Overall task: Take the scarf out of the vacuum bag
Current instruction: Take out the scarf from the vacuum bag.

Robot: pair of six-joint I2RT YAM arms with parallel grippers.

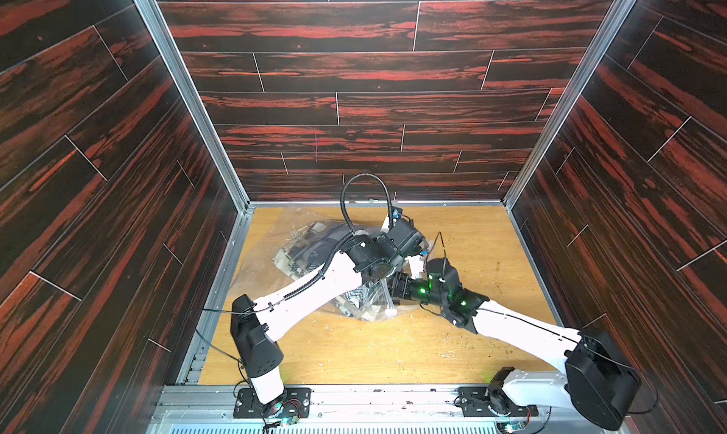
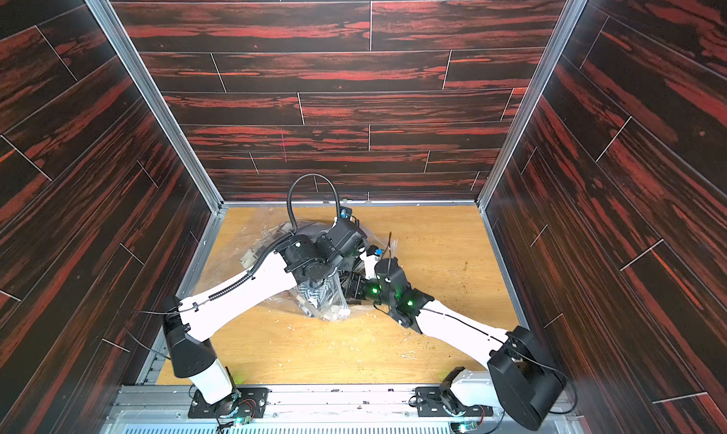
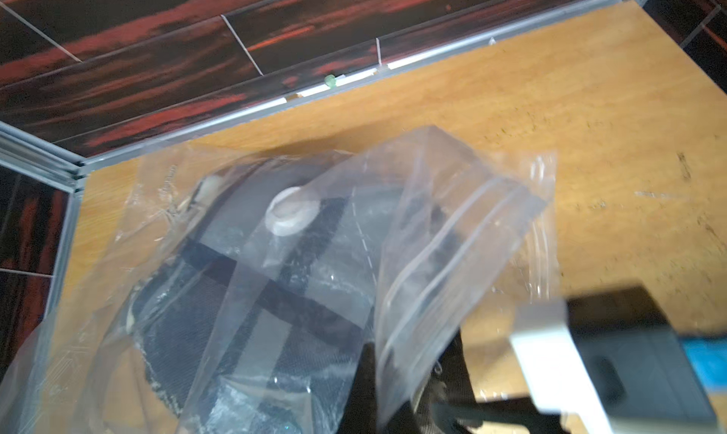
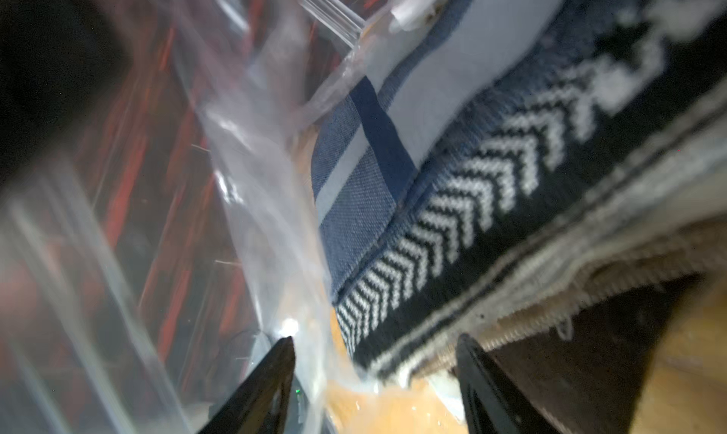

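Light wooden tabletop (image 1: pixel 354 353) is seen, littered with pale flecks (image 1: pixel 326 327) and brownish crumbs (image 2: pixel 466 265). It is enclosed on three sides by dark red woodgrain wall panels (image 1: pixel 354 74) framed by aluminium posts (image 1: pixel 185 93). A small green bit (image 3: pixel 329 80) is lodged on the back rail (image 3: pixel 432 54).

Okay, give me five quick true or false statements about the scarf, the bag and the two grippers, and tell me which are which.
1. The scarf lies inside the bag. True.
2. The right gripper is shut. False: its jaws stand apart at the bag's mouth, facing the scarf.
3. The bag carries a round white valve. True.
4. The bag lies at the far right. False: it lies toward the left rear corner of the table.
5. The left gripper is shut on the bag's plastic. True.
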